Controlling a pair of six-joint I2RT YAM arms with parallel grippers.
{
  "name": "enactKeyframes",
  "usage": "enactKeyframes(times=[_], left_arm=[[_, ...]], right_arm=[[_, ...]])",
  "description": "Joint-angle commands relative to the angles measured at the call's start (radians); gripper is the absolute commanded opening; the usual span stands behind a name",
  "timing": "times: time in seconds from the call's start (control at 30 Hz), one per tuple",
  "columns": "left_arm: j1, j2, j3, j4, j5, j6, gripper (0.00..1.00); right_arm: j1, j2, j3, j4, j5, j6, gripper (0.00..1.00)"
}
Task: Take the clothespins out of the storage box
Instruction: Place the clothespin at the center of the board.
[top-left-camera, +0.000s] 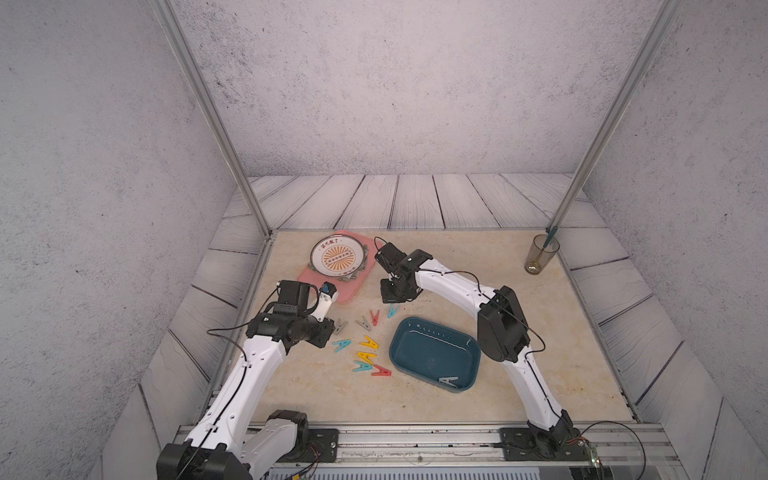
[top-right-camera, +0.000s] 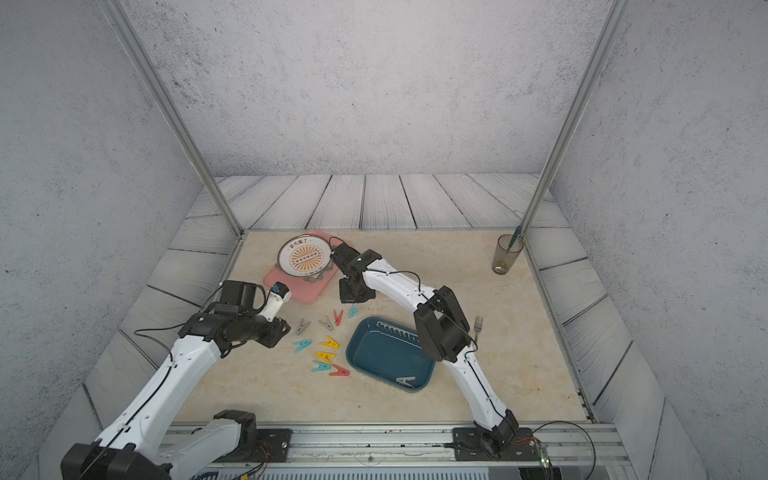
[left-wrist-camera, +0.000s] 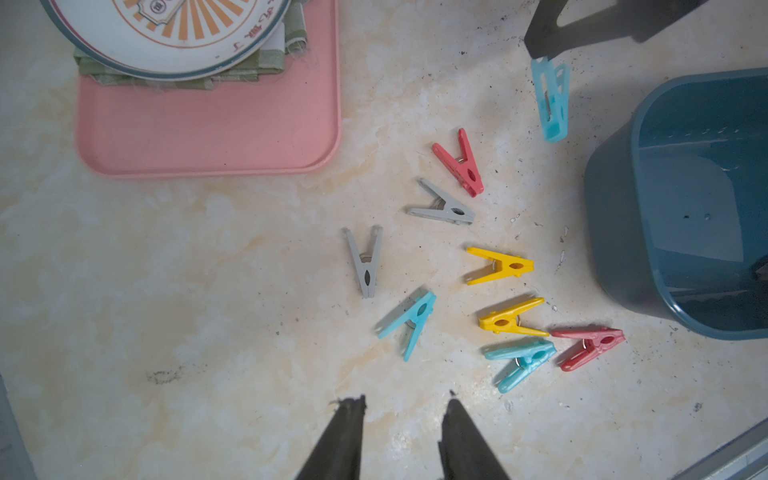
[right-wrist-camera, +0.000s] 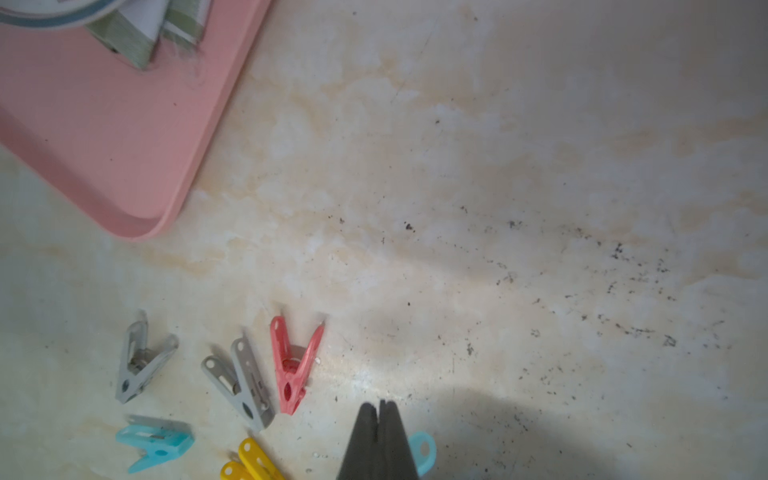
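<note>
Left wrist view: left pincer (left-wrist-camera: 405, 401) open over bare tabletop (left-wrist-camera: 208, 291); right pincer (left-wrist-camera: 538, 52) closed beside 1 clothespin (left-wrist-camera: 550, 104).

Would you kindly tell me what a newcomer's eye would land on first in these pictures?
The bright clothespins scattered over the marble table, beside the dark teal storage box, stand out first. Next comes the right gripper, shut beside a teal clothespin between the box and the pink tray. One pale clothespin lies alone in the box's near corner.
</note>
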Motion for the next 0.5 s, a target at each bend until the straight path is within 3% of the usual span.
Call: enactKeyframes(times=[0.0,0.3,0.47], left_arm=[[0.008,0.011,0.019,0.015,0.013,0.002,0.38],[0.009,0.021,0.018,0.048,-0.002,0.020,0.40],[0.012,0.009,0.001,0.079,-0.007,0.017,0.41]], right_arm=[[-0.016,0.067,0.035,-0.040,0.023,-0.053,0.05],[-0.044,0.093,0.023,-0.035,-0.020,-0.098,0.17],[-0.077,0.034,-0.002,-0.032,-0.034,-0.110,0.25]])
